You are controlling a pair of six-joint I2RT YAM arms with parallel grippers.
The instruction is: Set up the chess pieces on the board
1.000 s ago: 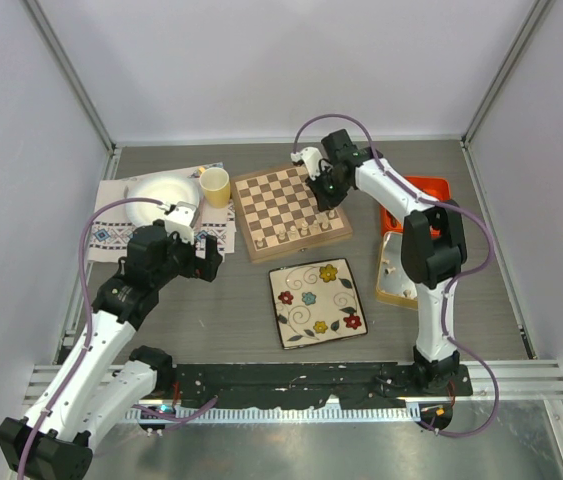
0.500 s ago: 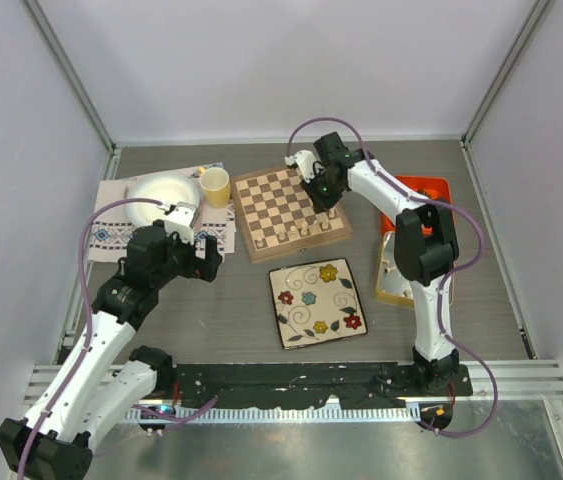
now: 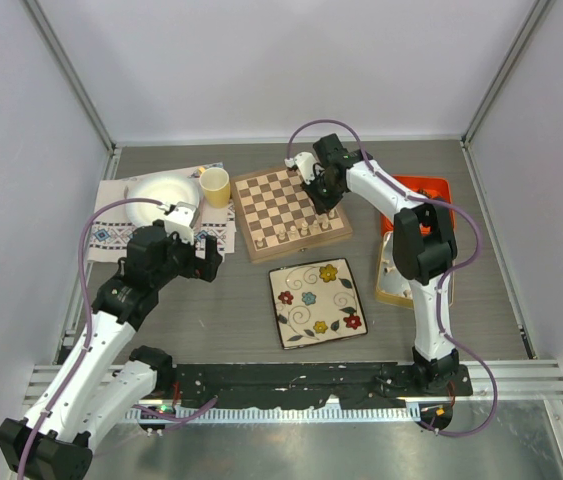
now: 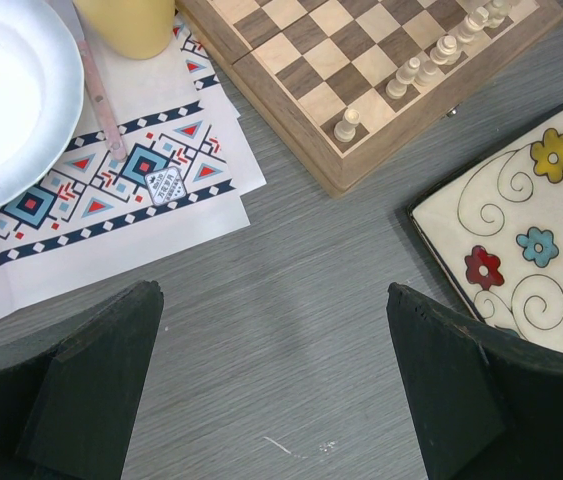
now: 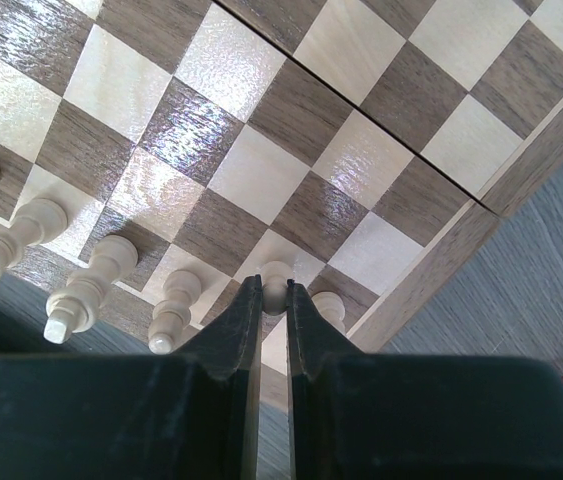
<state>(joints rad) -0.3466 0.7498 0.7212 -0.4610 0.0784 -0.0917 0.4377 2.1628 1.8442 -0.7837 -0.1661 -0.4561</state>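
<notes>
The board lies at the table's middle back, and shows in the left wrist view and the right wrist view. A row of pale cream chess pieces stands along its near edge, also seen from the left wrist. My right gripper is over the board's near right corner, shut on a pale cream piece that is close above or on a square in that row. My left gripper is open and empty over bare table, left of the board.
A floral plate lies in front of the board. A yellow cup and a white plate sit on a patterned mat at the left. An orange tray and a wooden box are at the right.
My right gripper has shifted slightly left over the board's right side, then held still. The left arm has not moved.
</notes>
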